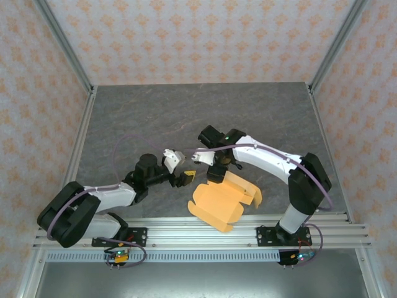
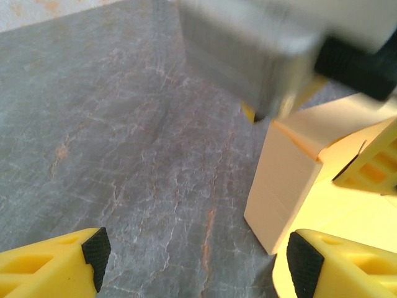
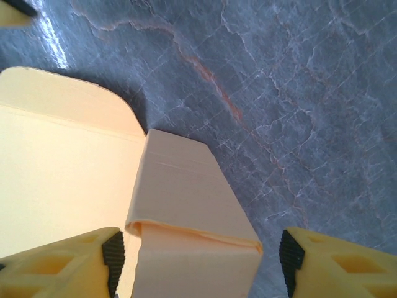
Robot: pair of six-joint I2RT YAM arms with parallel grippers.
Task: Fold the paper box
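Where the left arm reaches in from the near-left side of the top external view, the left end effector (image 1: 188, 178) is seen low over the grey, veined surface (image 1: 155, 118), just beside the left edge of the paper box (image 1: 222, 202). In the left wrist view its yellow fingers (image 2: 56, 264) are spread wide, and bare surface is seen between the black pads. It is open and nothing is held. A corner of a raised flap of the box is found just beside the right-hand finger in that view; whether the two touch cannot be told.

The paper box, light orange-tan, is laid partly unfolded near the front of the surface, just behind the metal rail (image 1: 205, 226). It is placed between the two arms, nearer the right one. A broad panel with a rounded corner is lying flat, and a narrower flap beside it is folded upward.

Further right, the right end effector (image 1: 216, 176) is brought down over the far edge of the box. In the right wrist view its fingers (image 3: 68, 267) are held apart with the folded-up flap between them. A narrow gap is seen at the left pad and a wider one at the right pad, so the flap is straddled but not clamped.
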